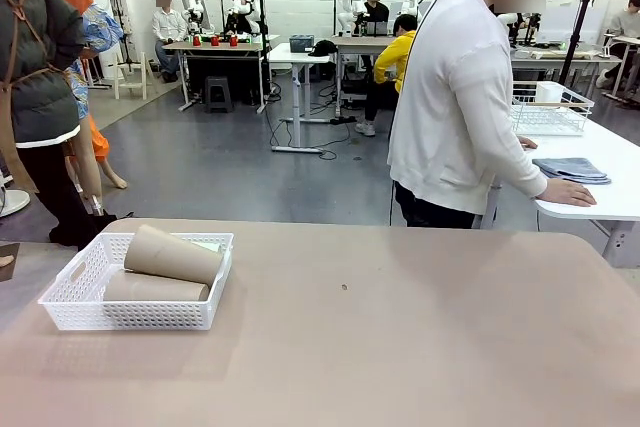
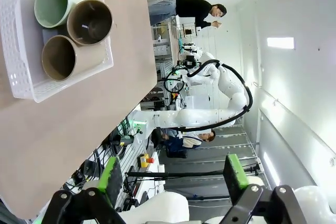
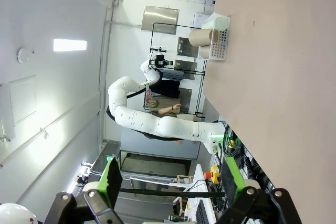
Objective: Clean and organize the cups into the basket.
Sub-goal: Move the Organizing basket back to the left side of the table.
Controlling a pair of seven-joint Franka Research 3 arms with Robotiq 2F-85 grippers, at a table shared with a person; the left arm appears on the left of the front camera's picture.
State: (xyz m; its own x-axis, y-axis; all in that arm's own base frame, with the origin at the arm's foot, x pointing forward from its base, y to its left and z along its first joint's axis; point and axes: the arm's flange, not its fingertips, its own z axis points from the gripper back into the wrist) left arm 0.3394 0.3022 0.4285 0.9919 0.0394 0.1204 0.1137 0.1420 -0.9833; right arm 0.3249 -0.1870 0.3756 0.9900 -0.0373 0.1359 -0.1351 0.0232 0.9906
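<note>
The white lattice basket (image 1: 130,315) sits on the far left of the tan table (image 1: 400,347). Two tan-brown cups lie in it on their sides, one (image 1: 172,254) on top of the other (image 1: 155,289), with a sliver of the mint green cup (image 1: 208,245) behind them. The left wrist view looks into the basket (image 2: 13,35) and all three mouths: mint green (image 2: 55,4), tan (image 2: 90,22), tan (image 2: 59,57). My left gripper (image 2: 173,179) is open and empty, well away from the basket. My right gripper (image 3: 171,179) is open too, far from the basket (image 3: 220,38).
A person in a white top (image 1: 455,97) stands at the far side, turned toward a white side table, one hand by folded grey cloths (image 1: 572,169). A wire basket (image 1: 550,112) stands there too. A small dark speck (image 1: 344,287) lies mid-table.
</note>
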